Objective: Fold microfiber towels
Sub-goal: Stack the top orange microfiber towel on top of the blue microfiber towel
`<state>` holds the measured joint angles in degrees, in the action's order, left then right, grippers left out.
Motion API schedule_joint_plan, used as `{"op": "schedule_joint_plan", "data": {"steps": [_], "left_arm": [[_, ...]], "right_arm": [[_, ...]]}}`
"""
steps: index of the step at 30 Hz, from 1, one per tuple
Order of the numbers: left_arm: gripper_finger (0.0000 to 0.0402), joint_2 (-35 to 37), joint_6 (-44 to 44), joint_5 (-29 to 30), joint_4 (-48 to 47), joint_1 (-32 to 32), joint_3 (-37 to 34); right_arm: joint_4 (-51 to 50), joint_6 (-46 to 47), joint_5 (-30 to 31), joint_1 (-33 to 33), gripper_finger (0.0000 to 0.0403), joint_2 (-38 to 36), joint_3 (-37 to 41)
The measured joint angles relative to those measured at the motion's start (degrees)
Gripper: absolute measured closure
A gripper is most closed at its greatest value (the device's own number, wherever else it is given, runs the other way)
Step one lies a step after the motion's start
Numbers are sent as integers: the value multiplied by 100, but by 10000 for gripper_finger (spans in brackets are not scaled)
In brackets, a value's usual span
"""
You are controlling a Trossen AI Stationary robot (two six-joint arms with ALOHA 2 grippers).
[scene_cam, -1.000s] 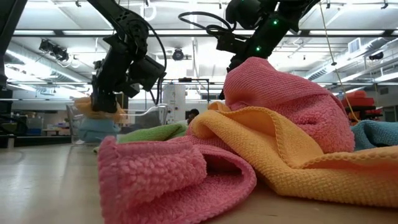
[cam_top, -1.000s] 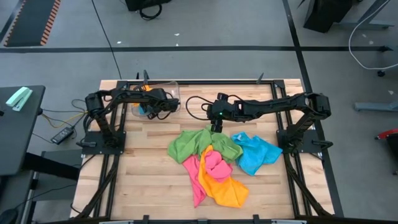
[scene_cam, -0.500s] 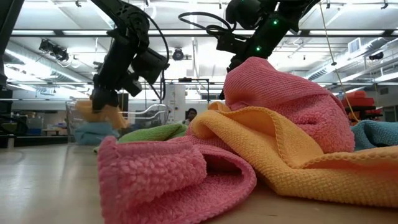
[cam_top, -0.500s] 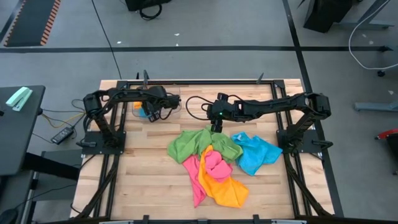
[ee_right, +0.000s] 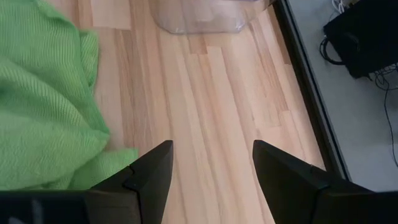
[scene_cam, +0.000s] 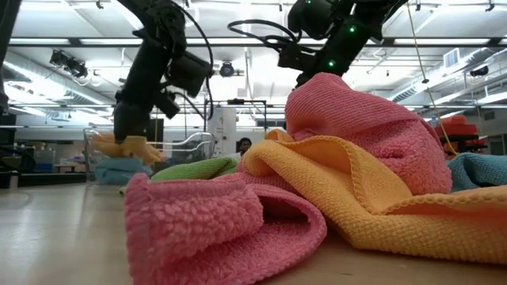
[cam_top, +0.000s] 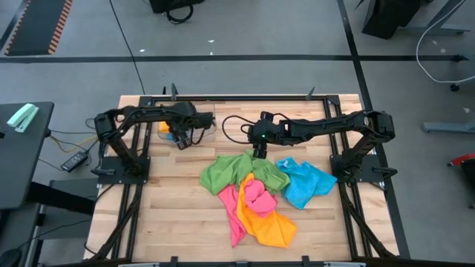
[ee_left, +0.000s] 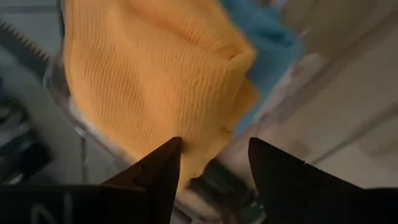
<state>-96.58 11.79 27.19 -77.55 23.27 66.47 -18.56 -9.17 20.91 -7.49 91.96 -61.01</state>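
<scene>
A pile of microfiber towels lies mid-table: green [cam_top: 237, 172], pink [cam_top: 252, 199], orange-yellow [cam_top: 271, 226] and blue [cam_top: 304, 182]. At the far left stands the clear bin [cam_top: 204, 119]. An orange towel [ee_left: 143, 74] lies in it on a blue one [ee_left: 267, 37]. My left gripper [cam_top: 180, 141] stands open at the bin, slanting down at the orange towel. My right gripper [cam_top: 257, 152] hangs open above the green towel's far edge [ee_right: 50, 118], with nothing between its fingers. My left gripper stands open with the orange towel's lower edge [ee_left: 193, 158] reaching down beside one finger [ee_left: 158, 171]. The other finger stands clear of it. I cannot tell whether the first finger touches the cloth.
The table's dark metal frame [cam_top: 223, 96] runs along its edges. Bare wood [cam_top: 171, 208] lies left of the pile and near the front. In the low view, the pink towel [scene_cam: 230, 222] and the orange-yellow one [scene_cam: 356, 190] fill the foreground.
My left gripper has rolled at the wrist and tipped, drawing slightly toward the table's near edge beside the bin. Its fingers stay open. My right gripper and the pile have kept still.
</scene>
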Motion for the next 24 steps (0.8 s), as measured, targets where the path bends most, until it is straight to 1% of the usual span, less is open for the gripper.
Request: {"op": "schedule_joint_plan", "data": {"steps": [3,5,8,13,18,22,24], "left_arm": [[213,429,-232,-345,367,0,-154],[218,640,-343,-540,441,19,-221],[225,992,-361,-569,500,24,-200],[239,1452,-696,-558,1003,239,-194],[263,1487,-880,-342,1088,755,-305],[283,1438,-1238,-348,1398,987,-733],[289,1447,-1393,-467,1635,1039,-990]], "right_arm": [[-80,33,0,0,173,2,0],[-83,37,0,0,173,2,0],[-52,37,0,0,173,2,0],[-37,37,0,0,173,2,0],[-36,74,0,15,173,2,0],[-36,128,0,17,173,2,0],[-35,129,0,17,173,2,0]]}}
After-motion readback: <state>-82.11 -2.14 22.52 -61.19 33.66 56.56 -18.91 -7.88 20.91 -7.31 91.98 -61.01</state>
